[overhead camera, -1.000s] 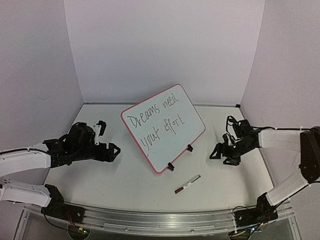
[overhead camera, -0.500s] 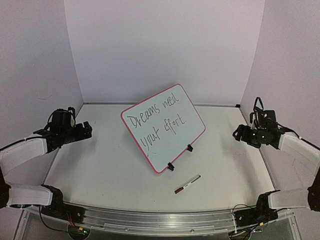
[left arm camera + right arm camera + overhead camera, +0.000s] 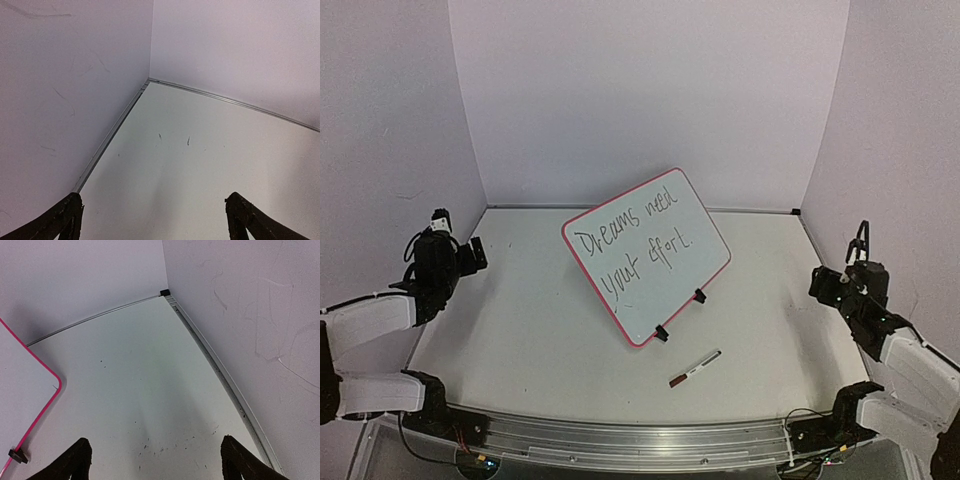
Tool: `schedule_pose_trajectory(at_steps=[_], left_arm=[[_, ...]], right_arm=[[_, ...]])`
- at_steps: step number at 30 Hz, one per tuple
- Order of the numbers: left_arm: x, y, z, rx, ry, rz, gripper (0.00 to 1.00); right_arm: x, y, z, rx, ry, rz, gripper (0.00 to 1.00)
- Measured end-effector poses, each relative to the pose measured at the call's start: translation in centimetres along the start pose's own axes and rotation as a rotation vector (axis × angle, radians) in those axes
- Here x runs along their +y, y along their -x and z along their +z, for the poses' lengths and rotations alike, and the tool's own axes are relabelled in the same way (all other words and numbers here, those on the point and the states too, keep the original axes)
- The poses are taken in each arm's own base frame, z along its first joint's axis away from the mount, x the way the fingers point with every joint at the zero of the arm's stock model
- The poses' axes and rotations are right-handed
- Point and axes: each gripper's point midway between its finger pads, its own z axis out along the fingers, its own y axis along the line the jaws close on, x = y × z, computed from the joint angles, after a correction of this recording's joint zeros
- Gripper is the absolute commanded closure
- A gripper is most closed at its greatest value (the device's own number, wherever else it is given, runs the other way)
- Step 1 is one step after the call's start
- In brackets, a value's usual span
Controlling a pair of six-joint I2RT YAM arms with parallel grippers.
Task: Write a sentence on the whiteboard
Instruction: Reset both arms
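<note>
The whiteboard [image 3: 650, 252] with a pink-red frame stands tilted on two black clip feet at mid-table, with "Dreams need your effort." handwritten on it. Its right corner also shows in the right wrist view [image 3: 22, 390]. A marker [image 3: 695, 368] lies on the table in front of the board. My left gripper [image 3: 468, 250] is open and empty at the far left by the wall; in the left wrist view [image 3: 152, 215] its fingers stand wide apart. My right gripper [image 3: 823, 283] is open and empty at the far right, as the right wrist view [image 3: 155, 457] shows.
Lilac walls close in the table on the left [image 3: 60, 100], back and right [image 3: 250, 315]. A metal rail [image 3: 640, 440] runs along the near edge. Small dark specks [image 3: 165, 447] mark the table near the right gripper.
Both arms have pulled back from beside the board to the table's outer sides, left arm leftward, right arm rightward and nearer. The board and marker have not moved.
</note>
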Motion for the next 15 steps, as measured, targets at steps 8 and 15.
schedule_pose_trajectory(at_steps=[8, 15], left_arm=[[1.4, -4.4, -0.2, 0.022, 0.025, 0.031, 0.01], [1.6, -3.1, -0.2, -0.031, 0.039, 0.008, 0.00]], right_arm=[[-1.8, -1.2, -0.2, -0.055, -0.065, -0.009, 0.15], [-1.9, -0.2, -0.5, -0.105, -0.072, 0.002, 0.16]])
